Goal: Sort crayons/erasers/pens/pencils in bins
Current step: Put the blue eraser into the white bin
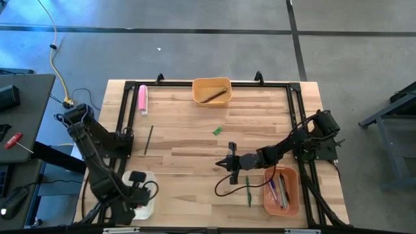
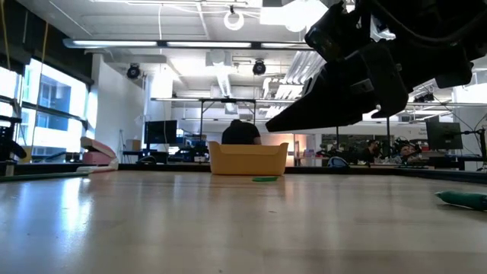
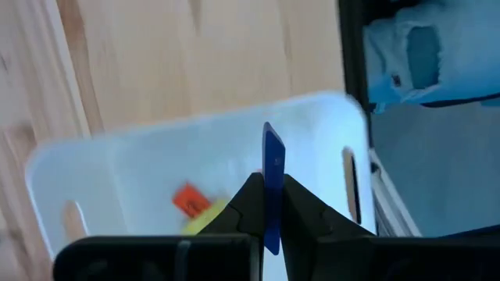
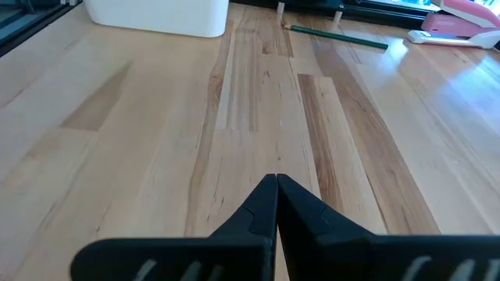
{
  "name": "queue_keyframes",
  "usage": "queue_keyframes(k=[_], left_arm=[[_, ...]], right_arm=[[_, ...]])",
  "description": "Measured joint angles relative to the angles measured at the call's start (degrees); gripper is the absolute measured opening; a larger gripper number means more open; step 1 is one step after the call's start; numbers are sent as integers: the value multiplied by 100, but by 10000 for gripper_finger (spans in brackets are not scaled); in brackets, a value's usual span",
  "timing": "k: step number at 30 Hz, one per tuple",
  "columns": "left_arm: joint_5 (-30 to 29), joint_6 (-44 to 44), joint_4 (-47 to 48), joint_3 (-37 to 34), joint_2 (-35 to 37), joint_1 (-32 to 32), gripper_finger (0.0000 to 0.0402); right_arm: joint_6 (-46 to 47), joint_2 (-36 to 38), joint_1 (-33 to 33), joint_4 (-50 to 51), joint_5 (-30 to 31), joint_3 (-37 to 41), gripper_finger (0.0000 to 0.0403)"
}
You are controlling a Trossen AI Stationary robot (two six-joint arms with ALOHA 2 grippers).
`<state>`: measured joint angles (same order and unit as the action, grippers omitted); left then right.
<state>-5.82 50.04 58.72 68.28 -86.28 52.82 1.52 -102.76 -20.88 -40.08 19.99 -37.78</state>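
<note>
Left gripper (image 3: 266, 204) — clamped on blue eraser (image 3: 273, 168), poised above white bin (image 3: 148, 156) for release. Right gripper (image 4: 275, 187) — closed, empty, idle over worktop (image 4: 258, 109).

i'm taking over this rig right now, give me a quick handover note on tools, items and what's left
Left tool: shut on a blue piece, over the white bin holding red and yellow pieces.
Right tool: shut, empty, over mid-table.
Done: pens in the salmon bin; a pencil in the yellow bin.
Left: green pen beside the salmon bin, green piece mid-table, dark pencil on the left, blue piece to drop.
</note>
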Motion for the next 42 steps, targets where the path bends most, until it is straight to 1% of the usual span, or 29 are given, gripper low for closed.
queue_keyframes(k=[3, 6, 10, 16, 18, 21, 25, 32, 35, 39, 42], left_arm=[[-35, 569, -92, -319, 2, 273, 6], [-50, 1007, -474, -753, 74, 482, 6], [-146, 1521, -769, -1354, 254, 640, 6], [-240, 1856, -1109, -2076, 378, 638, 6], [-239, 1931, -1266, -2281, 378, 592, 6], [-245, 2081, -1263, -2507, 378, 495, 6], [-259, 2093, -1291, -2563, 378, 402, 11], [-219, 2075, -1257, -2563, 378, 371, 75], [-135, 2061, -1243, -2560, 378, 371, 95], [96, 1798, -1081, -2378, 378, 378, 107], [95, 1593, -770, -2124, 380, 380, 107]], right_arm=[[0, 0, 0, 0, 0, 0, 0], [69, 0, 0, 0, 0, 0, 0], [127, 0, 0, -20, 0, 0, 0], [151, 0, 0, -43, 10, 0, 0], [149, 0, -2, -39, 101, 0, 0], [150, 0, 0, 4, 107, 0, 0], [151, 0, -1, 10, 107, 0, 0], [302, 0, 0, 72, 111, 0, 0], [305, 0, -1, 85, 111, 0, 0], [319, 0, 0, 83, 112, 0, 0], [321, 0, 0, 83, 113, 0, 0]])
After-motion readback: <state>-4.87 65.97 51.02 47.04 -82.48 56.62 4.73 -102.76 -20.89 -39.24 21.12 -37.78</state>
